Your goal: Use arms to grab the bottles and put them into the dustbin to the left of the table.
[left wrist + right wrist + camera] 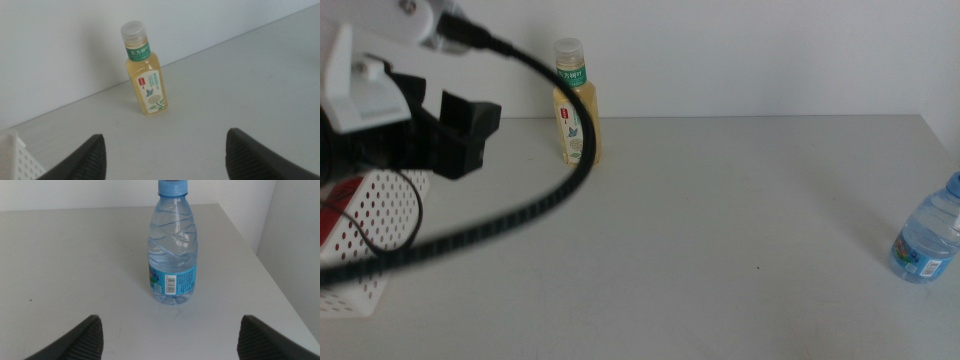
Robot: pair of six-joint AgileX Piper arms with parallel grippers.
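Observation:
The pale-yellow tea bottle (577,105) with its white cap and green label stands upright at the back of the table (720,220), near the wall. My left gripper (485,140) hovers to its left above the white perforated dustbin (375,235), jaws open and empty. In the left wrist view the tea bottle (146,77) stands some way beyond the open left gripper (165,160). The clear-blue water bottle (928,240) stands at the table's right edge. In the right wrist view this water bottle (172,250) stands upright just beyond the open right gripper (170,340).
Something red (334,215) shows inside the dustbin. A thick black cable (535,205) from the left arm sweeps across the left part of the middle view. A corner of the dustbin (15,155) shows in the left wrist view. The table edge (260,265) runs close beside the water bottle.

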